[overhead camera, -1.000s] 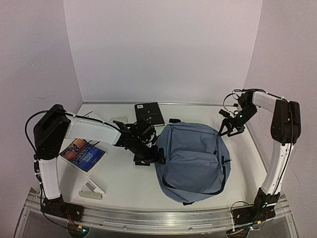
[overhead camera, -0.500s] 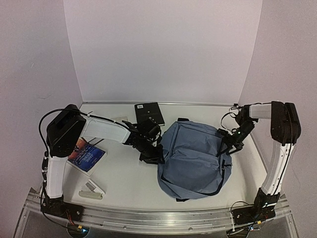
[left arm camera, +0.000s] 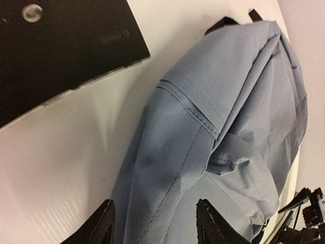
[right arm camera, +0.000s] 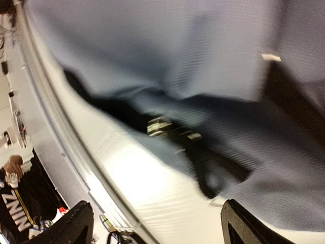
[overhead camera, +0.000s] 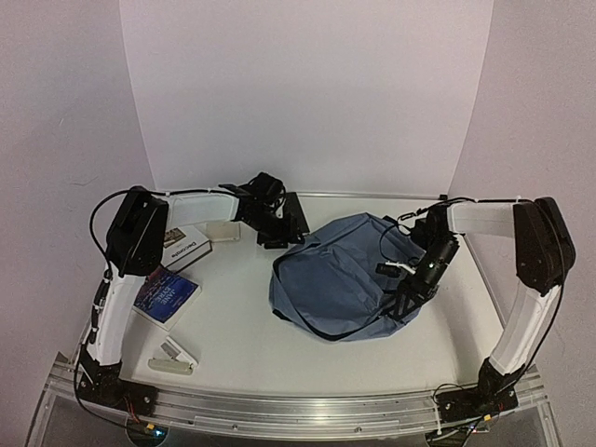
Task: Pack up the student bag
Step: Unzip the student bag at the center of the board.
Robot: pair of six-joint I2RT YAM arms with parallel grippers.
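Blue-grey fabric is filling most of what I am watching: the student bag (overhead camera: 340,279) is lying bunched and rumpled on the right half of the white table (overhead camera: 237,335), with a thin black strap (overhead camera: 346,333) trailing along its near edge. I am seeing the left arm reaching to the far side of the table, where the left gripper (overhead camera: 271,237) is hanging just beside the bag's far-left corner and partly over a black notebook (overhead camera: 295,210). From the left wrist camera its two fingers (left arm camera: 104,224) are standing spread apart, and the bag's cloth is showing flat in the gap beyond them, not pinched between them. The notebook is lying in the upper left of that view, apart from the bag, with bare table between them. On the other side, the right gripper (overhead camera: 402,296) is hovering at the bag's near-right edge. Its wrist picture is blurring badly, but I am making out both fingers standing wide apart at the bottom corners, with nothing between them, while a black strap with a pale buckle (right arm camera: 161,125) is lying on the table under a fold of the bag. Well to the left, a blue book (overhead camera: 166,296) and a white booklet (overhead camera: 183,246) are lying near the left arm.
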